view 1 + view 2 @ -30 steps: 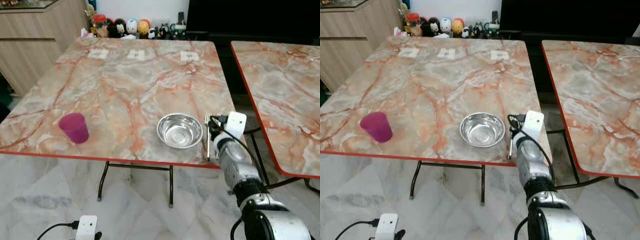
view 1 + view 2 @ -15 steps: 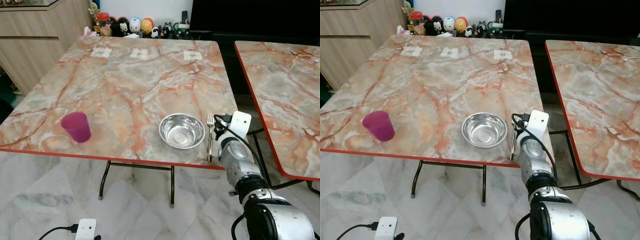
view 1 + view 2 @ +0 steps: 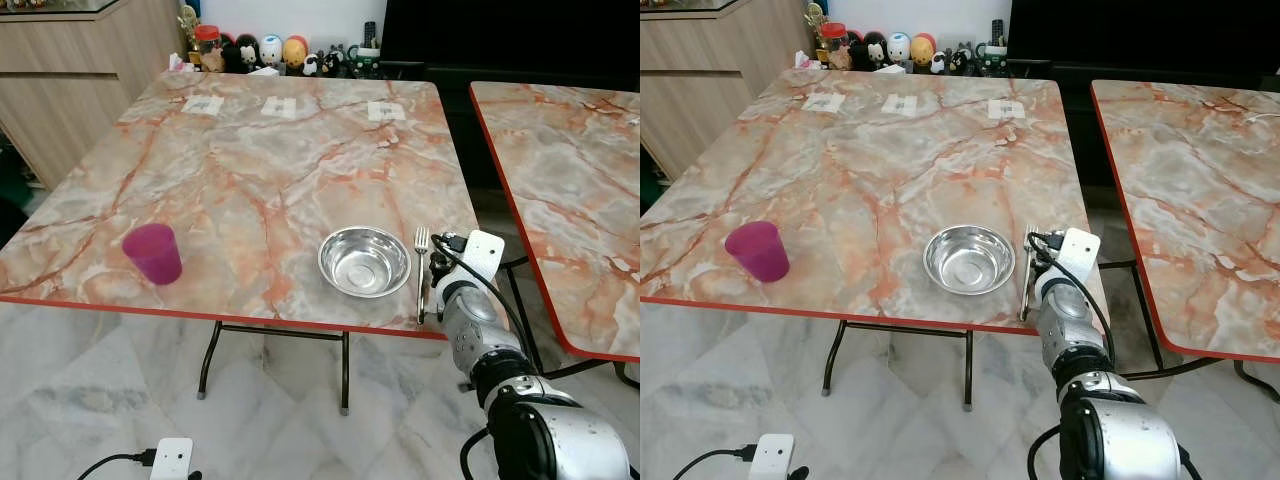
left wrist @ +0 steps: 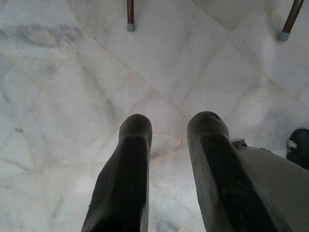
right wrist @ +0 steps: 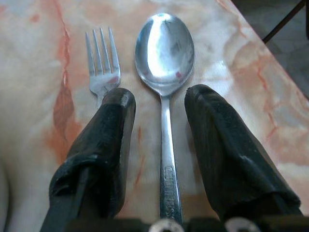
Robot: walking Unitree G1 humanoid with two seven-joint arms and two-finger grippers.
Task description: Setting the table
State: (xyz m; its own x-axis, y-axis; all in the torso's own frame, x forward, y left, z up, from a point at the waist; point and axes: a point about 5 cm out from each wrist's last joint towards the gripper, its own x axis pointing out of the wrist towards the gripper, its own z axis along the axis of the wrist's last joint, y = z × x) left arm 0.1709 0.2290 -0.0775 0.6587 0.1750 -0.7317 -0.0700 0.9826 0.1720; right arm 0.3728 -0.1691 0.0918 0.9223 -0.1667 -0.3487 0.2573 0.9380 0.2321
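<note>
Marble-pattern table (image 3: 250,190) with red edge ahead; second table (image 3: 570,190) at 3 o'clock, well apart across a gap.

Steel bowl (image 3: 364,261) sits near the table's front edge, right of centre — upright, interior looks empty, just reflections. Fork (image 3: 421,270) lies just beside the bowl at its 3 o'clock, tines pointing to 12, handle reaching the table edge. Spoon (image 5: 164,72) lies flat on the table parallel to the fork, at the fork's 3 o'clock, bowl end toward 12, close to but not touching the fork.

Magenta cup (image 3: 153,254) upright near the front-left edge, at the bowl's 9 o'clock, well apart. Can't tell whether anything is in it.

Right gripper (image 5: 161,145) is at the front-right corner of the table, over the spoon handle. Fingers (image 5: 104,145) spread, one on each side of the handle, not touching it — released, nothing held. One finger sits over the fork's handle.

Left gripper (image 4: 166,159) hangs low over the marble floor (image 4: 72,96), fingers apart, nothing between them. Table leg feet (image 4: 130,19) visible beyond it.

Far edge at 12 o'clock: three paper labels (image 3: 286,106) in a row, and a line of small figurines (image 3: 270,52) behind the table. Wooden cabinet (image 3: 70,80) at 10 o'clock.
</note>
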